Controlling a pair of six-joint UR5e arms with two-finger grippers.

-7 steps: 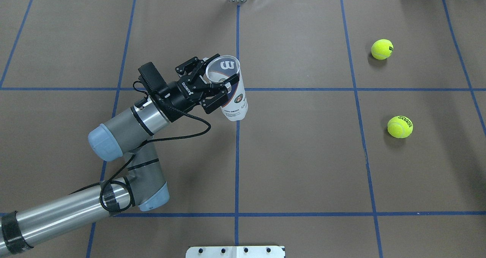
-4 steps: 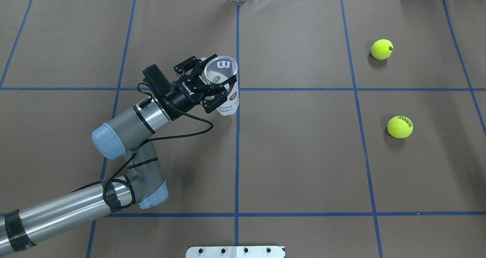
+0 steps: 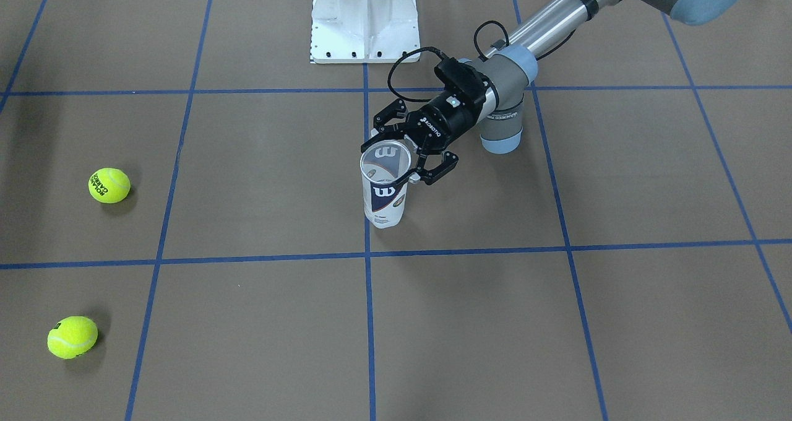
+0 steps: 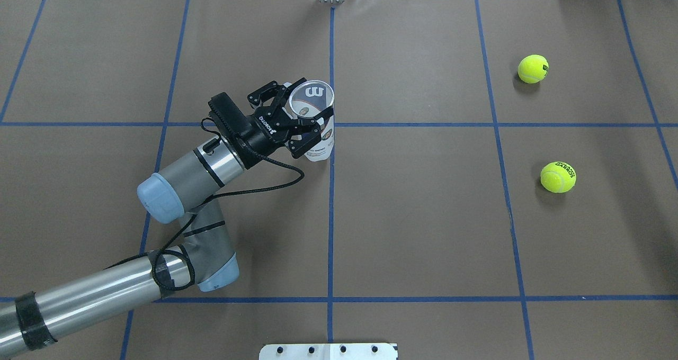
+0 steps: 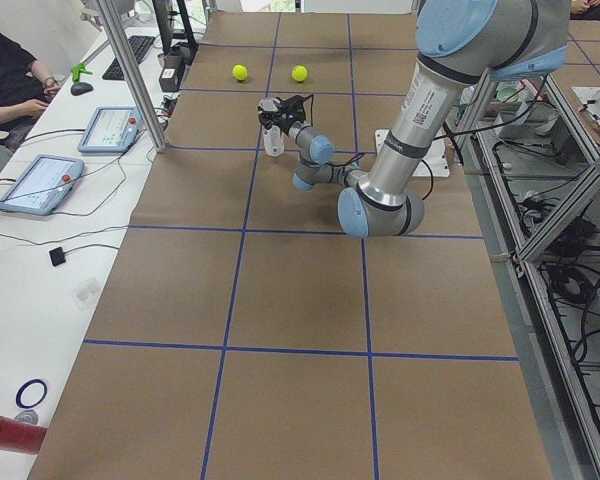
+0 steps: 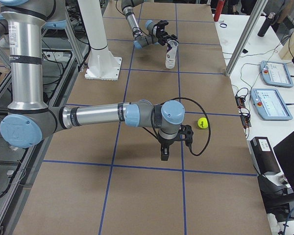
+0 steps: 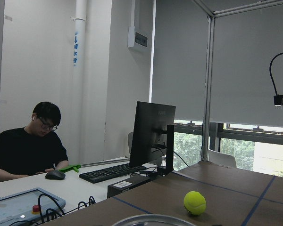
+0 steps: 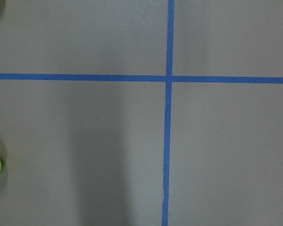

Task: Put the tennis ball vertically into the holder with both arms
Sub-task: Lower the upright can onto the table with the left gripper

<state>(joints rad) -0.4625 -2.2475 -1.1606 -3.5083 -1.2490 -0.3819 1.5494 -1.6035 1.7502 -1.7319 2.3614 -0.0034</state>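
Observation:
The holder (image 4: 318,132), a clear can with a white and navy label and a "W" logo, stands upright with its open mouth up, just left of the centre line. It also shows in the front view (image 3: 384,197). My left gripper (image 4: 309,117) (image 3: 396,160) is shut on its upper part from the side. Two yellow tennis balls (image 4: 533,68) (image 4: 558,177) lie far right on the table. My right gripper (image 6: 172,144) shows only in the right side view, above the table near a ball (image 6: 202,122); it is open.
The white pedestal base (image 3: 364,18) stands at the robot's edge of the table. Blue tape lines (image 4: 331,217) grid the brown table. An operator (image 7: 30,141) sits at a side desk with tablets (image 5: 40,185) beyond the table's far edge.
The holder went from tilted to upright and came down towards the table. My left arm came down a little with it. The balls have not moved.

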